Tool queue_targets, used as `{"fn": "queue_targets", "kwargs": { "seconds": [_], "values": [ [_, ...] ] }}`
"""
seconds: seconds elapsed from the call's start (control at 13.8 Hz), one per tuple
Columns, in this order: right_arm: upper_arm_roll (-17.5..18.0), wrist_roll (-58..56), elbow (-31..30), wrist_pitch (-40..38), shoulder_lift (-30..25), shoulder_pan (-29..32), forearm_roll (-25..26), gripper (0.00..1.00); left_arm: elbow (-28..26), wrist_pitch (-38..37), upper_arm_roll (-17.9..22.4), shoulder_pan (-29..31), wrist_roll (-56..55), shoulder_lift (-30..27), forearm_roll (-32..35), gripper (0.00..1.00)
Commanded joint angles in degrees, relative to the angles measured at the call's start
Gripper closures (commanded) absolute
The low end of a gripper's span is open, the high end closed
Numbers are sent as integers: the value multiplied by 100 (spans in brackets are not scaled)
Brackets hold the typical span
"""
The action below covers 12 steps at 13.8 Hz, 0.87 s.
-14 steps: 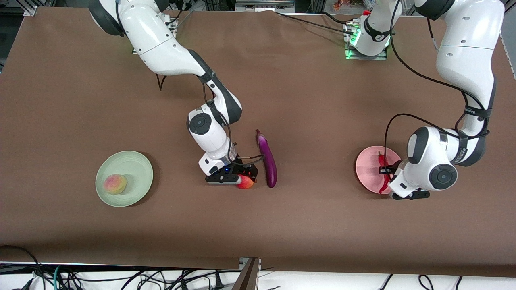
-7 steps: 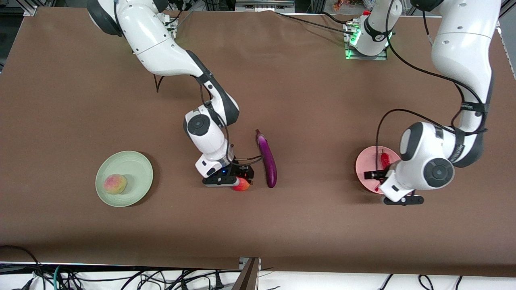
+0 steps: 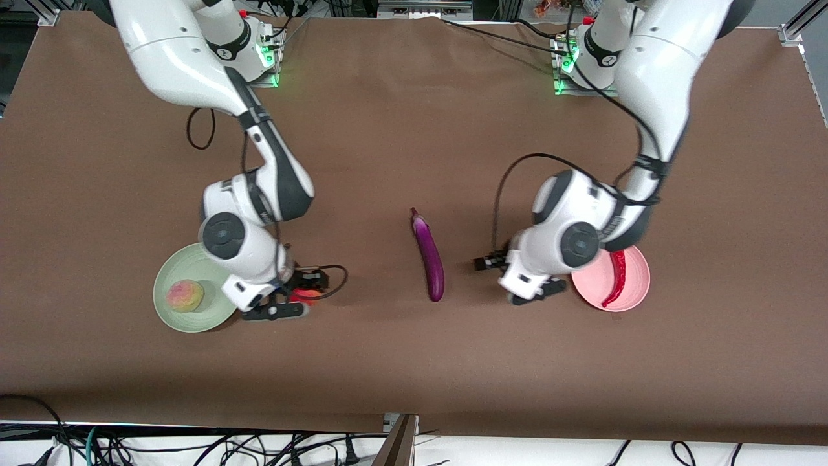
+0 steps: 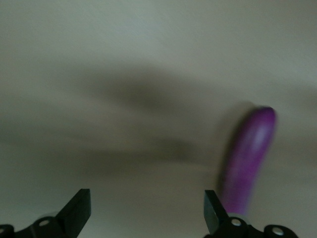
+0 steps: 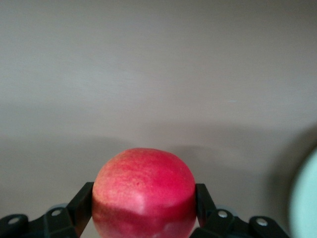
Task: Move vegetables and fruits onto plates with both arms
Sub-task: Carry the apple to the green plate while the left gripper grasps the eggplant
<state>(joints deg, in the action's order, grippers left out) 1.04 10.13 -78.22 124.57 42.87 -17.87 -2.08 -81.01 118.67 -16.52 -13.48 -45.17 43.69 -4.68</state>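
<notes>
Front view shows us the left tool hanging low over the bare brown surface, between the pink plate and the eggplant. Its jaws are spread wide and carry nothing; in the left wrist view the two fingertips stand well apart with only cloth between them. The red chili pepper lies on the pink plate, so that half of the vegetables is done.

The relation we care about is this one: the eggplant lies toward the right arm's end of the surface from the left tool, near it but not touching. Its long axis runs from the bases toward the front camera, stem end farther from that camera. The left tool is the nearer of the two to it, so we judge it the one to take the eggplant, with the jaws set across the slender body rather than along it.

The right tool is clenched on the red pomegranate-like fruit, just beside the rim of the mint green plate and not yet over it. The peach already sits on that plate.
</notes>
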Motion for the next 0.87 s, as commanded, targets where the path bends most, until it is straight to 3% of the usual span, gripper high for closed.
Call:
{"fn": "queue_targets", "kwargs": {
  "seconds": [0.0,0.29,0.73,0.8],
  "values": [
    [71,-1114,-149,-336,-121,545,59,81,164,470,79,-531,-956,244,-130,0],
    [36,-2338,-219,-355,-121,1188,59,81,182,1236,158,-831,-1196,613,-42,0],
    [36,-2788,-500,-355,-60,1567,59,80,191,1799,219,-1200,-1512,921,-42,0],
    [36,-2788,-570,-346,-60,1576,59,80,174,1939,246,-1235,-1512,983,-33,5]
  ]
}}
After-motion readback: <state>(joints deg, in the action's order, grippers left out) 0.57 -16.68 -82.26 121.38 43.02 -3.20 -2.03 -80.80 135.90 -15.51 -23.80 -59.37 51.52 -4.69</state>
